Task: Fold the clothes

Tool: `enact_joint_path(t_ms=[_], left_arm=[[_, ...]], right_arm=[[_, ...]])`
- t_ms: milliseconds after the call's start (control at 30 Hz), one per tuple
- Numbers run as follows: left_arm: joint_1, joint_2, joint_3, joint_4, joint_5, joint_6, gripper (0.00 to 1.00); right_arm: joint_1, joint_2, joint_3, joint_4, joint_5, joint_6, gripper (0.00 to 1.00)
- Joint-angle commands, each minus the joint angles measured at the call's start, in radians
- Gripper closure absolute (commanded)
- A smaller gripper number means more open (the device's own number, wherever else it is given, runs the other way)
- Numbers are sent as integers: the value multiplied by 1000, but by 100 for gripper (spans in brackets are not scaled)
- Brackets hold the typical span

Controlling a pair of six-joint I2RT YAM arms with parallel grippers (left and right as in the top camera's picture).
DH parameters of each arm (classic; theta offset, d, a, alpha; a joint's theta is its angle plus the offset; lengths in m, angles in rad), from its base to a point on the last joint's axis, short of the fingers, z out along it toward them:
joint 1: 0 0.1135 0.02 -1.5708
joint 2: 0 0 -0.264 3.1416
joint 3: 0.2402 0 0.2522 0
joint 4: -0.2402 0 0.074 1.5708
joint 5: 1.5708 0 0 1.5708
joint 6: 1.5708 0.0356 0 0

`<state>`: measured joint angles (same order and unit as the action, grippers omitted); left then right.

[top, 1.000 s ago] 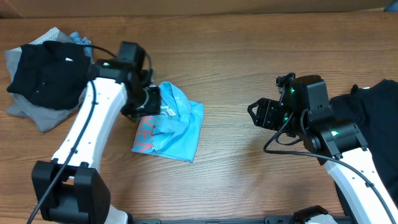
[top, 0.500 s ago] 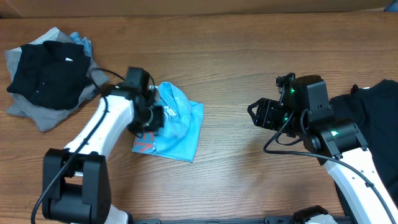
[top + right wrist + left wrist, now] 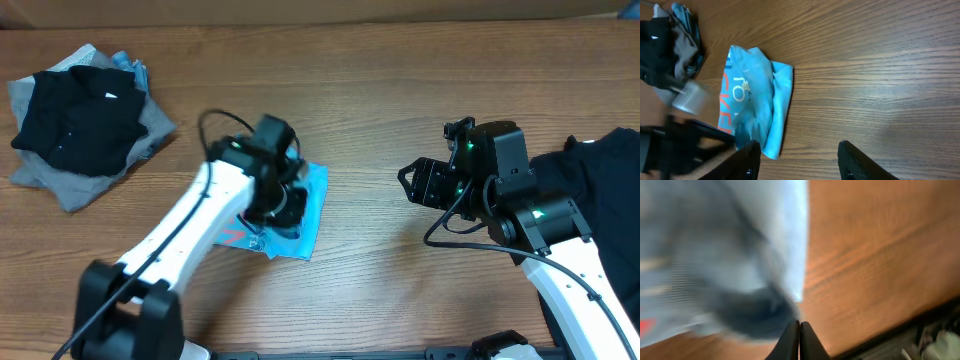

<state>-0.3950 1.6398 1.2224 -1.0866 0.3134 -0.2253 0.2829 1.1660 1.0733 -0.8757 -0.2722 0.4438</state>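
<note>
The light blue T-shirt lies crumpled in a rough fold left of the table's middle, with pink lettering showing at its near left edge. My left gripper hangs right over it, covering much of it. In the blurred left wrist view, the left gripper has its jaws pressed together at the shirt's edge, and no cloth shows between them. My right gripper stands open to the right of the shirt, apart from it. In the right wrist view, the right gripper holds nothing, and the shirt lies ahead.
A pile of black and grey clothes sits at the far left corner. Another black garment lies at the right edge beside my right arm. Bare wood separates the shirt and the right gripper.
My left arm has swung rightward across the blue shirt and its jaws have closed. The right arm has stayed still.
</note>
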Motion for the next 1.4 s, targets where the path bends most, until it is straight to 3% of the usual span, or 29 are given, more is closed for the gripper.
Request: enact_joint_path(t_ms=[0,300,467,567,700,767,1000,1267,1367], left_arm=[[83,-60,77,-7,-132,-30,89],[147,27,-39,9,-161,12,96],[137,66,-174,148,-182,8,96],[126,67,-187,154,-91,8,96],[61,64,-187,166,135,53,96],[10,64,-187,165,163,63,96],[-76,62,-179,127,69,53,96],[50,-8,-61,26,-77,44,96],[133,-24,-21,74,-151,18,89]], right_arm=[[-3,-5,8,8,10,-7,47],[-3,-5,8,1,10,-7,47],[-3,-5,8,1,10,-7,47],[-3,-5,8,-1,10,-7,47],[-3,-5,8,2,10,-7,47],[-3,-5,8,3,10,-7,47],[-3,-5,8,2,10,-7,47],[-3,-5,8,3,10,-7,47],[-3,-5,8,3,10,-7,46]])
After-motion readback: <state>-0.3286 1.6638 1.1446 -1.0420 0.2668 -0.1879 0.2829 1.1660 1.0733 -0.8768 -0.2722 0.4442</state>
